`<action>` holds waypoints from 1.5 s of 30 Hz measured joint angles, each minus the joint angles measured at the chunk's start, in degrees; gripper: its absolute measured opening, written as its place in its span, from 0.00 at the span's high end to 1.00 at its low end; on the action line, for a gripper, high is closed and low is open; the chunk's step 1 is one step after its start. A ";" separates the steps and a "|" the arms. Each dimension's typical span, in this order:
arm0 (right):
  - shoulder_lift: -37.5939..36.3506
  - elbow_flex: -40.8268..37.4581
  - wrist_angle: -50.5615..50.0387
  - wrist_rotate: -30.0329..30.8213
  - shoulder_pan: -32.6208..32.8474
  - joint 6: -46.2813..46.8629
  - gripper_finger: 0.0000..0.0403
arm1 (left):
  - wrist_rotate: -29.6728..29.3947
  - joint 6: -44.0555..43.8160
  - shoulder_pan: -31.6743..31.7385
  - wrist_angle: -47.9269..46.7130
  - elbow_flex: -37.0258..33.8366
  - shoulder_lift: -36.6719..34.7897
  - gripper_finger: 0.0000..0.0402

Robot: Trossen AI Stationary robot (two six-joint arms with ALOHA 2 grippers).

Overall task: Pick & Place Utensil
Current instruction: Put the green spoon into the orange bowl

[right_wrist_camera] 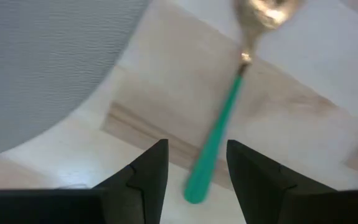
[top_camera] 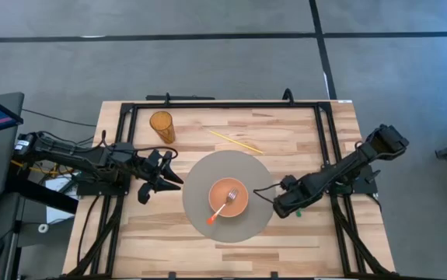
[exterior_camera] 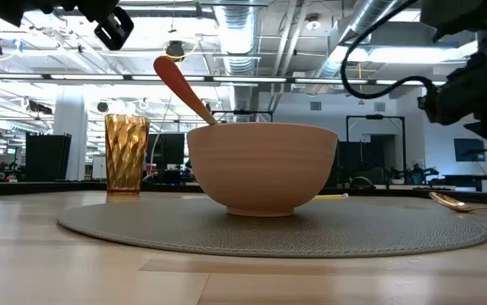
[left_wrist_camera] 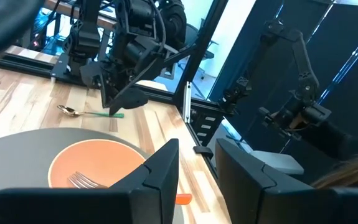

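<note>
- Pale wooden table top (top_camera: 301, 148) in planked strips, ringed by a black frame, on a grey floor crossed by dark lines.
- Round grey mat (top_camera: 200, 183) at the middle, carrying an orange bowl (top_camera: 228, 197) with a fork (top_camera: 223, 208) resting inside, orange handle poking over the rim.
- Amber ribbed tumbler (top_camera: 162, 125) upright near the far left corner; one thin yellow stick (top_camera: 237, 141) lying beyond the mat.
- Left gripper (top_camera: 170, 178) hovering just off the mat's left edge, fingers (left_wrist_camera: 160, 171) parted, holding nothing.
- Right gripper (top_camera: 279, 201) low at the mat's right edge, fingers (right_wrist_camera: 150, 168) spread and empty, poised above the green-handled spoon (right_wrist_camera: 219, 130).
- Spoon lying flat on the bare wood just right of the mat, handle end between the 2 dark fingers but not touched, as far as the right wrist view tells.
- From the high view, only a speck of green beside the right gripper; gold bowl of the spoon seen only from the wrist views and at the far right of the low view (exterior_camera: 451, 202).
- Low view alone: open hall behind the table with ceiling ducts, strip lights, columns and dark screens; bowl (exterior_camera: 262, 168) large in front, handle slanting up left.
- Left wrist view alone: right arm over the spoon (left_wrist_camera: 88, 112), dark panels and a stand beyond the table edge.
</note>
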 joint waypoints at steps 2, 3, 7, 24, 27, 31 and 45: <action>0.11 -0.03 -1.67 -0.03 0.60 1.97 0.61 | -0.01 0.00 0.00 0.00 0.00 0.00 0.74; 0.29 -0.25 -2.15 -0.06 0.96 2.68 0.61 | 0.00 0.00 0.00 0.00 0.00 0.00 0.74; 0.74 -2.52 2.71 -0.23 1.93 3.70 0.61 | 0.01 0.00 0.00 0.00 0.00 0.00 0.74; 1.27 -5.92 7.61 -0.39 -0.47 0.21 0.95 | 0.01 -0.02 0.00 0.20 0.00 -0.02 0.74; 1.32 -5.05 7.27 -0.36 -1.35 -1.94 0.98 | 0.01 0.00 0.00 0.22 0.00 -0.02 0.74; 1.70 -1.11 3.32 0.23 -2.27 -5.36 0.97 | 0.01 -0.02 0.00 0.47 0.00 -0.02 0.74; 2.55 8.25 -5.42 7.59 -3.15 -10.31 0.97 | 0.01 -0.02 0.00 0.57 0.00 -0.02 0.74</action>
